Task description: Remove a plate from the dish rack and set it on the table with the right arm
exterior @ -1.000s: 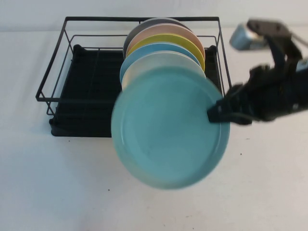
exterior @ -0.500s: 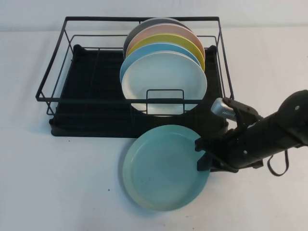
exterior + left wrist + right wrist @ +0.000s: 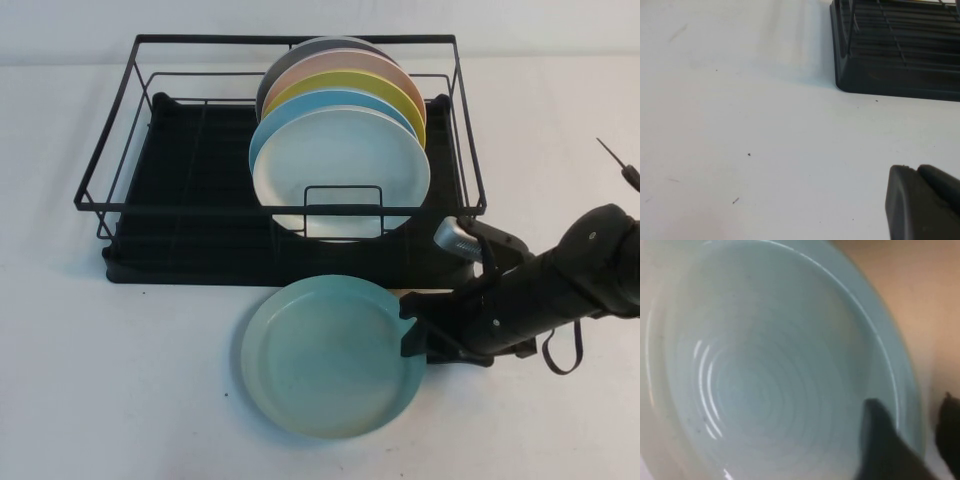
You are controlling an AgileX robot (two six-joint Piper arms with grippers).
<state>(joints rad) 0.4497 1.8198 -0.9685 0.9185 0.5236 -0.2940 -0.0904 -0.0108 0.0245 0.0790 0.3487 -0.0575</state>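
Observation:
The pale mint-green plate (image 3: 325, 360) lies face up and low on the white table (image 3: 120, 380), just in front of the black dish rack (image 3: 120, 200). My right gripper (image 3: 408, 336) is at the plate's right rim. It is opening at that rim, with one finger inside the plate and one outside. The right wrist view is filled by the plate (image 3: 765, 365), and a dark finger (image 3: 880, 440) lies on it. My left gripper (image 3: 915, 172) is shut and empty, over bare table near the rack's base corner (image 3: 890, 80). It is out of the high view.
Several plates stand upright in the rack's right half. A white one (image 3: 340, 165) is at the front, with sky-blue, yellow, pink and dark ones behind it. The rack's left half holds nothing. A thin dark rod (image 3: 612, 158) pokes in at the right edge.
The plate came down from mid-air in front of the rack to table level. In the last half second the plate and my right gripper shifted a little left.

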